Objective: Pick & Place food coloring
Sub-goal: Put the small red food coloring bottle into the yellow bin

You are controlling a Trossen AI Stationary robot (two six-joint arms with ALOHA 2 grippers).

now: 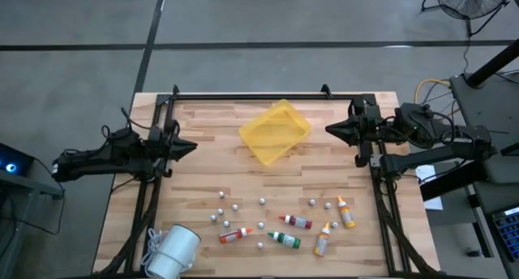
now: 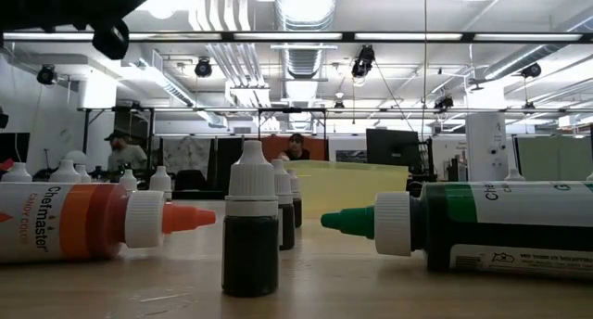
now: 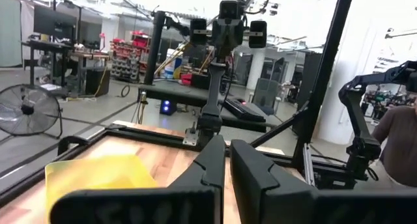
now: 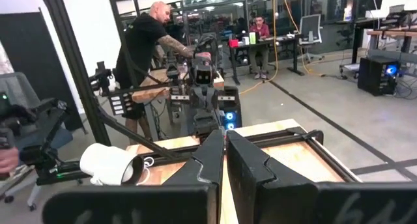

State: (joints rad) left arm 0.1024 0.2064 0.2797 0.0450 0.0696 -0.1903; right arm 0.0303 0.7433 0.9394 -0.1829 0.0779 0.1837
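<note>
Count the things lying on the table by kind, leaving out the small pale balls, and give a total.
Dropper bottles: 5
Yellow tray: 1
White cup-like object: 1
Total: 7

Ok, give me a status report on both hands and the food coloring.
Left hand shut, empty, moving at the left edge. Right hand shut, empty, parked on the right. Bottles lying near the front among small balls. Tray mid-table.
</note>
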